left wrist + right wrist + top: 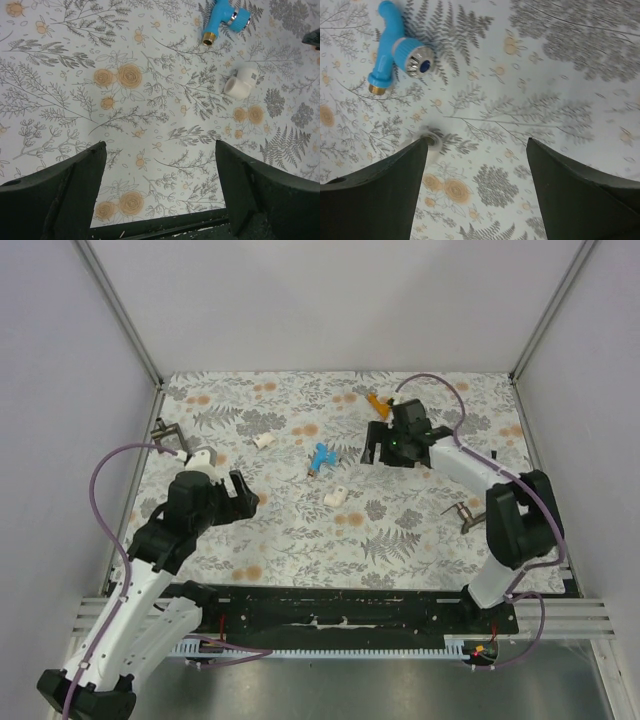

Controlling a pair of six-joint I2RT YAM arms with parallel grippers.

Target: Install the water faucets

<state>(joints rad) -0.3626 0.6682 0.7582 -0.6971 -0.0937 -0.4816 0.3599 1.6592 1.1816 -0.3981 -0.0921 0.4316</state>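
Note:
The blue faucet (320,457) lies on its side on the flowered mat in mid-table. It also shows at the top of the left wrist view (225,20) and upper left in the right wrist view (397,50). The orange faucet (377,403) lies at the back, just behind my right arm's wrist. My right gripper (377,452) is open and empty, to the right of the blue faucet; its jaws (477,142) stand wide apart over bare mat. My left gripper (250,498) is open and empty at the left; its jaws (160,147) stand wide apart, well short of the faucet.
One white fitting (335,497) lies near the blue faucet, seen in the left wrist view (240,84) and half hidden by a finger in the right wrist view (434,137). Another white fitting (264,440) lies further left. Dark metal brackets lie at the left edge (165,432) and right (462,512).

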